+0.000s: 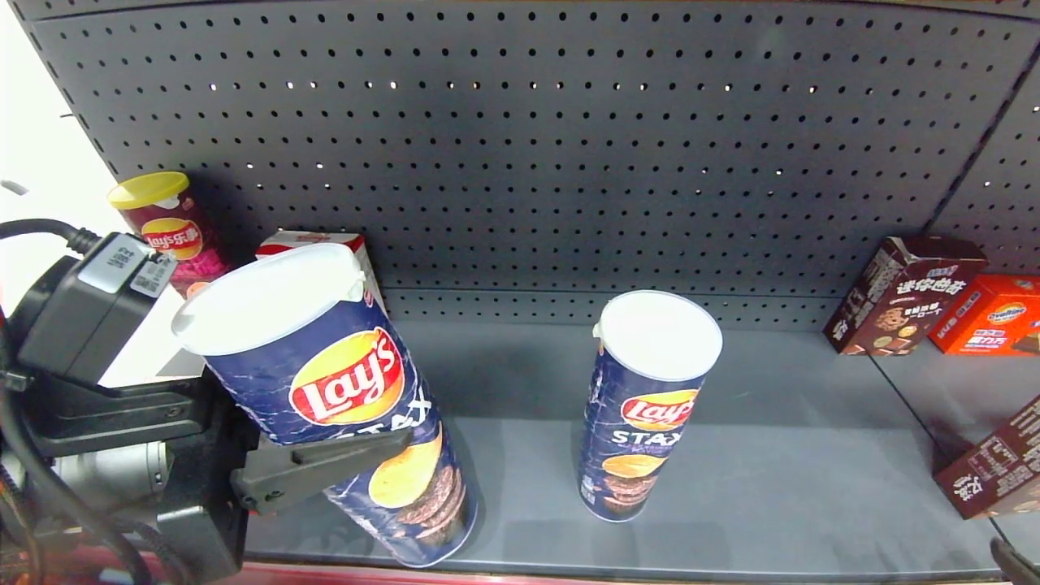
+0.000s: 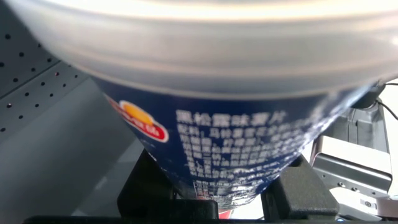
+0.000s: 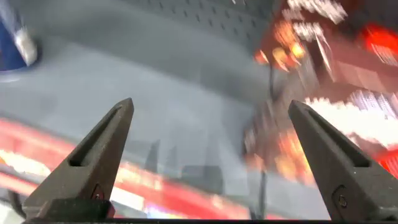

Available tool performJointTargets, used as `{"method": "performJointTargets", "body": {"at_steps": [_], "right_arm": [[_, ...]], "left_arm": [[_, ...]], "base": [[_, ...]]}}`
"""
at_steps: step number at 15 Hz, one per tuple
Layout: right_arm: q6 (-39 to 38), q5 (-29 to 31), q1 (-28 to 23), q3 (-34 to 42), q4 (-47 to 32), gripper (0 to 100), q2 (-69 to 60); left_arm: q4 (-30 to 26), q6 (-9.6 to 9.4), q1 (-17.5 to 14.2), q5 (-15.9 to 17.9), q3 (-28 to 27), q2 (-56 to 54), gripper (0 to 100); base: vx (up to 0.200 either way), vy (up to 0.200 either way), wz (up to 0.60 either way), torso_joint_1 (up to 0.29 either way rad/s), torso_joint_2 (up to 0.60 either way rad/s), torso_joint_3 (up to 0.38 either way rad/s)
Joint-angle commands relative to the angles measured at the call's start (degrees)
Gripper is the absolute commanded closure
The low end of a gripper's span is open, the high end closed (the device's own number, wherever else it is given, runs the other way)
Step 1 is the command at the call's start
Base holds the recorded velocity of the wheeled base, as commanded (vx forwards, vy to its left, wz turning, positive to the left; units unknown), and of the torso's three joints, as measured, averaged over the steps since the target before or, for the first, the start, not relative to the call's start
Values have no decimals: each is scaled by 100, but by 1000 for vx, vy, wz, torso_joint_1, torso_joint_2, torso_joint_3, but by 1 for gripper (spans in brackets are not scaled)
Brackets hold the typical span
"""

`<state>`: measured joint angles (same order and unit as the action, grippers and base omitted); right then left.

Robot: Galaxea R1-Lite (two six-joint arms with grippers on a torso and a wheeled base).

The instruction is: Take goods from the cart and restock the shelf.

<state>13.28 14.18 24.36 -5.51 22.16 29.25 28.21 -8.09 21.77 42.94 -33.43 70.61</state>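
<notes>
My left gripper (image 1: 325, 467) is shut on a tall dark blue chip can (image 1: 333, 406) with a white lid, held tilted at the front left of the grey shelf (image 1: 812, 487). In the left wrist view the same can (image 2: 236, 143) sits between the black fingers (image 2: 301, 196). A second, matching chip can (image 1: 646, 406) stands upright mid-shelf, to the right of the held one. My right gripper (image 3: 211, 155) is open with nothing between its fingers, low over the shelf's front right part.
A red chip can (image 1: 166, 223) with a yellow lid and a white box (image 1: 313, 242) stand at the back left. Brown and orange boxes (image 1: 906, 296) sit at the right, one brown box (image 1: 991, 471) near the front. A perforated back panel (image 1: 528, 146) closes the shelf.
</notes>
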Motion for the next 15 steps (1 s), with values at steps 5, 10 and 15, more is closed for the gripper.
{"method": "performJointTargets", "body": {"at_steps": [5, 10, 15], "right_arm": [[-730, 94, -36, 314, -2374, 0, -2925], [-809, -899, -36, 375, -2260, 0, -2925], [-1099, -1743, 737, 551, -2199, 0, -2925]], "left_arm": [[0, -17, 20, 4, 73, -12, 100], [0, -17, 20, 4, 82, -21, 100], [0, -26, 38, 22, 82, -30, 100]], "base": [[0, 0, 0, 0, 0, 0], [0, 0, 0, 0, 0, 0], [0, 0, 0, 0, 0, 0]]}}
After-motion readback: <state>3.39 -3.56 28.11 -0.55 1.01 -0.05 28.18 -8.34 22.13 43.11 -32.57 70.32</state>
